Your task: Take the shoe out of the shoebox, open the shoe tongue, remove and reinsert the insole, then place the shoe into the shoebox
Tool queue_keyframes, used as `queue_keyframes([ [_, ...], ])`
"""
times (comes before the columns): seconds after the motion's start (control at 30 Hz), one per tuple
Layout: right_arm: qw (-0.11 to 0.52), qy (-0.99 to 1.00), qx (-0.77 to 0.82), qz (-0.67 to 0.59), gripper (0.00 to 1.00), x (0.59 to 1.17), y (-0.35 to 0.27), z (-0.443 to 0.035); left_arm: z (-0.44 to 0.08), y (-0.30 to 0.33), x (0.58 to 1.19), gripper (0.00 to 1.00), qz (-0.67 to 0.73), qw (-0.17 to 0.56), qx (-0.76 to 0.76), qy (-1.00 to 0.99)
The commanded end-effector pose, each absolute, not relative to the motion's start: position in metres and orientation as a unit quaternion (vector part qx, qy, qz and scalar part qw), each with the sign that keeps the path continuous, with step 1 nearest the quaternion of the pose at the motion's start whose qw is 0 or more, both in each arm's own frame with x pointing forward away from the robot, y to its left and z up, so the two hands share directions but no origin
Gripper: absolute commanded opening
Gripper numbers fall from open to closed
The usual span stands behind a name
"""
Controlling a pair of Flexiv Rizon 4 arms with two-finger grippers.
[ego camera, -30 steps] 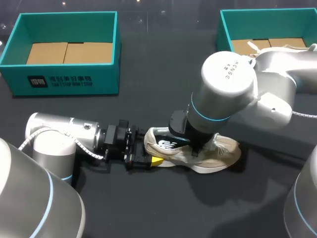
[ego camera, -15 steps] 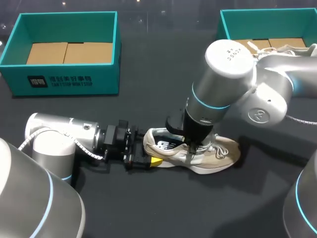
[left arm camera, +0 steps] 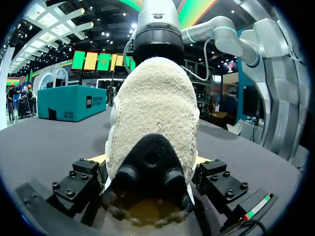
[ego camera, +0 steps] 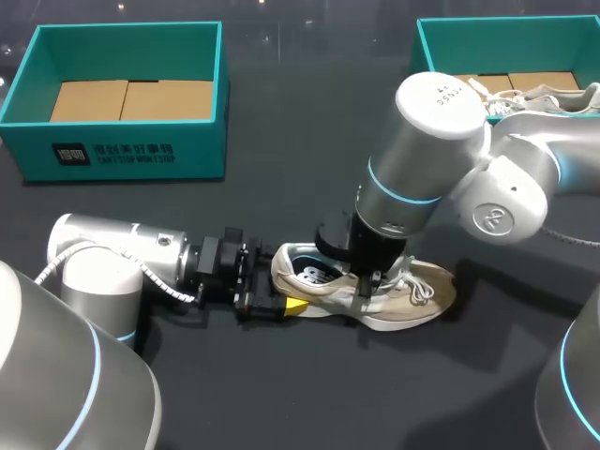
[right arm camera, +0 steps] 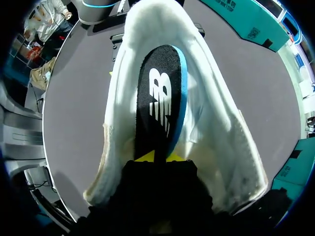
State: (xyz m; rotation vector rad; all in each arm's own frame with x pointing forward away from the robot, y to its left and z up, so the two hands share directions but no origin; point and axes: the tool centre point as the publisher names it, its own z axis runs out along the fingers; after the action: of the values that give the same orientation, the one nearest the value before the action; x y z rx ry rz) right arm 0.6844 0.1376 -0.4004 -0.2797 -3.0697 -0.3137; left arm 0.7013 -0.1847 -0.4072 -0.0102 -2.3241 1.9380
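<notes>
A beige-white shoe (ego camera: 417,292) lies on the dark table, toe to the right. My left gripper (ego camera: 286,281) comes in low from the left, and its fingers press on both sides of the heel (left arm camera: 152,113). My right gripper (ego camera: 370,281) reaches down into the shoe's opening. In the right wrist view its yellow tips stand close together, and the right gripper (right arm camera: 162,158) is shut on the near end of the black, blue-edged insole (right arm camera: 160,93). The insole (ego camera: 314,274) lies inside the shoe (right arm camera: 221,147).
A teal shoebox (ego camera: 112,150) with a cardboard bottom stands at the back left. A second teal shoebox (ego camera: 424,52) at the back right holds another pale shoe (ego camera: 553,94). My right arm's elbow hangs over that side of the table.
My right arm has swung upright over the shoe, and its gripper has moved toward the tongue and shut on the insole. The left arm has kept still.
</notes>
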Motion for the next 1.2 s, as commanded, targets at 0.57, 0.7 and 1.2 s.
queue_keyframes([
  [0.57,-0.067,-0.962,-0.032,-0.262,0.00,0.675,0.106,-0.374,-0.407,-0.186,0.702,0.00,0.640,0.057,-0.001,-0.767],
  [0.7,-0.074,-0.954,0.010,-0.291,0.00,0.686,0.109,-0.359,-0.407,-0.186,0.702,0.00,0.640,0.057,-0.001,-0.767],
  [1.2,-0.024,-0.952,0.112,-0.285,0.00,0.721,0.156,-0.333,-0.407,-0.186,0.702,0.00,0.640,0.057,-0.001,-0.767],
])
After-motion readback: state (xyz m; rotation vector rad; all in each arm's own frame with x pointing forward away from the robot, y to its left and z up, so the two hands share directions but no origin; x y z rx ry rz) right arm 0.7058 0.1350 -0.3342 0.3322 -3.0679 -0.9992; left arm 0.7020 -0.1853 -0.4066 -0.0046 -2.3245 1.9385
